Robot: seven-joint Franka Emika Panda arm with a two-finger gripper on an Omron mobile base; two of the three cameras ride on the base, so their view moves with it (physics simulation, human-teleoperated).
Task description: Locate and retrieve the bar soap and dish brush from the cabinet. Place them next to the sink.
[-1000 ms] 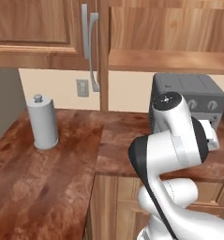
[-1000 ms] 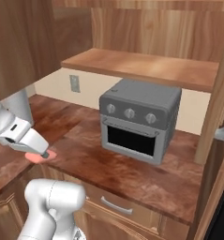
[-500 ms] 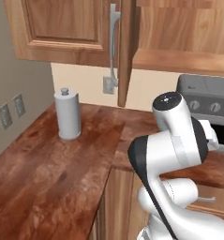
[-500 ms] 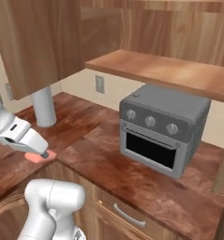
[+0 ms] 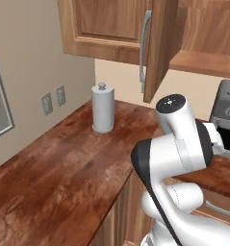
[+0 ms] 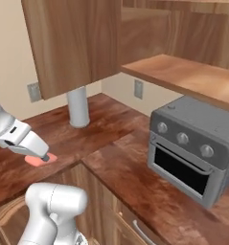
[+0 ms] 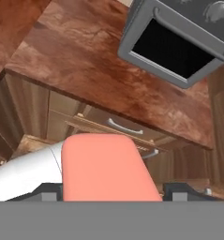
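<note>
Gripping the flat, round-cornered salmon bar soap (image 7: 106,166), the tool (image 6: 45,157) sits clamped.

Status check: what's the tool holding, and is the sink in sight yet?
Tool shut on bar soap. Held above wood counter, toaster oven nearby. No sink in sight.

Paper towel roll (image 5: 103,108) on counter (image 5: 58,168) (corner), toaster oven (image 6: 197,148) right, cabinet (image 5: 135,33) above.
</note>
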